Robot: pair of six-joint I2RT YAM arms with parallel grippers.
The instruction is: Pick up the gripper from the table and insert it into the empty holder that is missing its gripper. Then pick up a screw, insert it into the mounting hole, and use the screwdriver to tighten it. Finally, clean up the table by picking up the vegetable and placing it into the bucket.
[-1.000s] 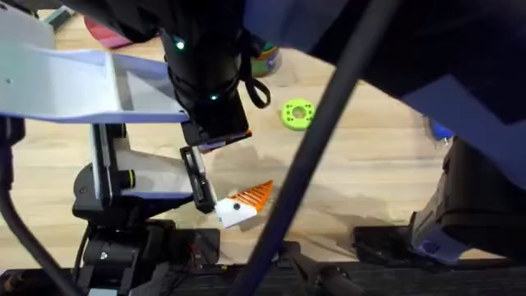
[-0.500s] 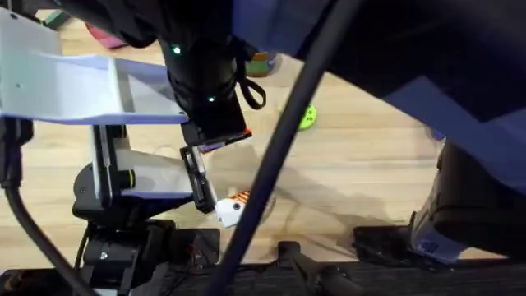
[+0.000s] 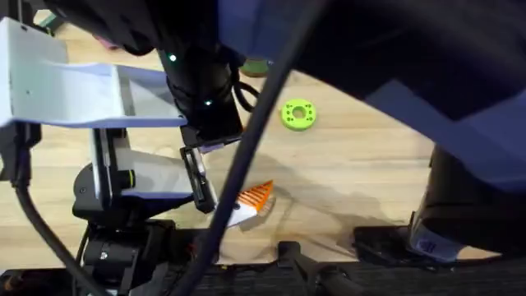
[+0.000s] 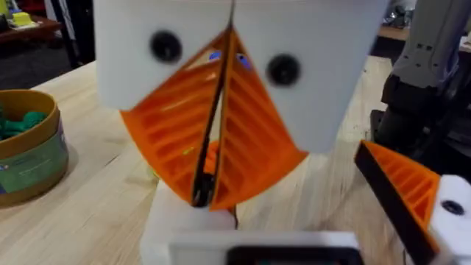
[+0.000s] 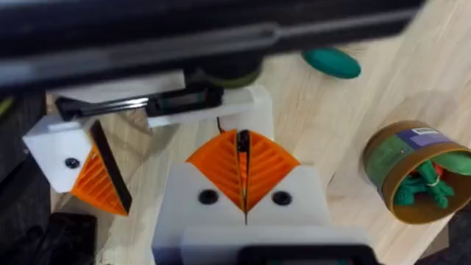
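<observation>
My right gripper [image 5: 242, 143] is shut, its orange ribbed pads closed on a small dark thing, seemingly the screw. The left wrist view shows it from the front [image 4: 207, 184]. Its tips hang just over a white block [image 5: 254, 99]; I cannot tell whether this block is the holder. The dark green vegetable [image 5: 331, 62] lies on the wood beyond it. The tan bucket [image 5: 412, 173] with a bluish-green band stands off to one side with green toys inside, also seen from the left wrist [image 4: 26, 151]. The loose gripper and the screwdriver are out of view.
My left gripper's remaining finger, a white mount with an orange tip [image 3: 251, 200], is near the table's front edge, close beside the shut gripper [image 5: 85, 169]. A bright green ring [image 3: 297, 114] lies mid-table. Dark blurred arms and a cable [image 3: 246, 148] cross the overhead view.
The dark cable has swept left across the overhead view, uncovering the green ring and more of the orange-tipped mount. The mount and ring have not moved.
</observation>
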